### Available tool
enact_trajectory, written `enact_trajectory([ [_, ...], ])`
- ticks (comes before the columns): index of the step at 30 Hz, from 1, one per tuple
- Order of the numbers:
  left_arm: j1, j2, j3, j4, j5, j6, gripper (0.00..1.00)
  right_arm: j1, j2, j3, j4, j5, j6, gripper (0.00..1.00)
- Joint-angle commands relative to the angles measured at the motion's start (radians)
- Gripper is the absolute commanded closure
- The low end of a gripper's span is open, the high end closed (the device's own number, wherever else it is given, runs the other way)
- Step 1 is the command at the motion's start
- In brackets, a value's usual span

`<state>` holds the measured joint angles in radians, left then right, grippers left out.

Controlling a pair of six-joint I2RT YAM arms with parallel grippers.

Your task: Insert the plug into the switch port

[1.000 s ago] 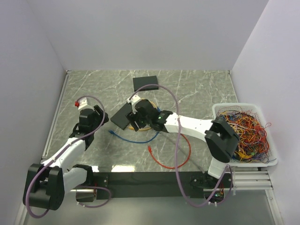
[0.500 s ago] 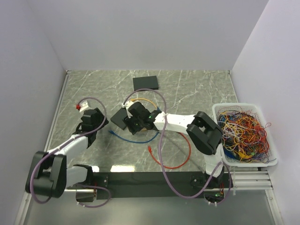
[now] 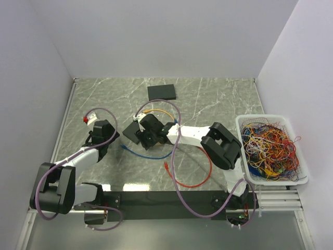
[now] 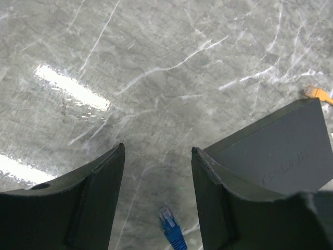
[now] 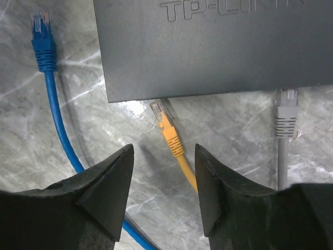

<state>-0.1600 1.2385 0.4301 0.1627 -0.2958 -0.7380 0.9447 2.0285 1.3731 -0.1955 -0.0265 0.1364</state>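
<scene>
The black switch [image 3: 132, 129] lies on the marble table; it also shows in the right wrist view [image 5: 218, 47] and the left wrist view [image 4: 276, 151]. My right gripper [image 5: 164, 151] is open and empty, just above an orange plug [image 5: 169, 130] whose tip lies at the switch's edge. A grey plug [image 5: 286, 117] touches that edge to the right. A blue plug [image 5: 41, 39] lies to the left. My left gripper [image 4: 158, 151] is open and empty, with the blue plug [image 4: 169, 229] on the table between its fingers. In the top view the right gripper [image 3: 143, 136] is over the switch and the left gripper [image 3: 114, 136] is beside it.
A second black box [image 3: 161, 92] lies at the back. A blue cable [image 3: 148, 154] and a red cable [image 3: 192, 174] curve across the near table. A white basket [image 3: 270, 148] full of tangled wires stands at the right. White walls enclose the table.
My right arm has folded in and its gripper has shifted left over the switch. My left gripper has edged slightly down and nearer. Both stay open.
</scene>
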Motion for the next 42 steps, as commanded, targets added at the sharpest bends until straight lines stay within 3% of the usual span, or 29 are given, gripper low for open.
enact_trajectory([
  [1, -0.004, -0.025, 0.012, 0.046, -0.006, -0.003, 0.40, -0.003, 0.015, 0.044, 0.004, 0.013, 0.008, 0.44],
  [10, -0.006, -0.019, 0.015, 0.047, -0.002, 0.000, 0.41, -0.009, 0.032, 0.058, -0.010, 0.025, 0.017, 0.47],
  [14, -0.007, -0.020, 0.013, 0.047, -0.003, -0.001, 0.41, -0.009, 0.039, 0.057, -0.022, 0.048, 0.012, 0.63],
  [20, -0.007, -0.040, 0.001, 0.049, -0.022, -0.012, 0.41, -0.007, -0.011, 0.009, -0.006, 0.060, 0.000, 1.00],
  [29, -0.007, -0.031, 0.009, 0.043, -0.011, -0.006, 0.42, -0.012, -0.205, -0.141, 0.091, 0.097, 0.035, 1.00],
  [36, -0.009, -0.194, -0.082, 0.123, 0.102, -0.004, 0.42, -0.012, -0.198, -0.124, 0.059, 0.100, 0.054, 1.00],
  [42, -0.070, -0.336, -0.034, 0.061, 0.191, -0.073, 0.41, -0.012, -0.223, -0.152, 0.088, 0.102, 0.055, 1.00],
])
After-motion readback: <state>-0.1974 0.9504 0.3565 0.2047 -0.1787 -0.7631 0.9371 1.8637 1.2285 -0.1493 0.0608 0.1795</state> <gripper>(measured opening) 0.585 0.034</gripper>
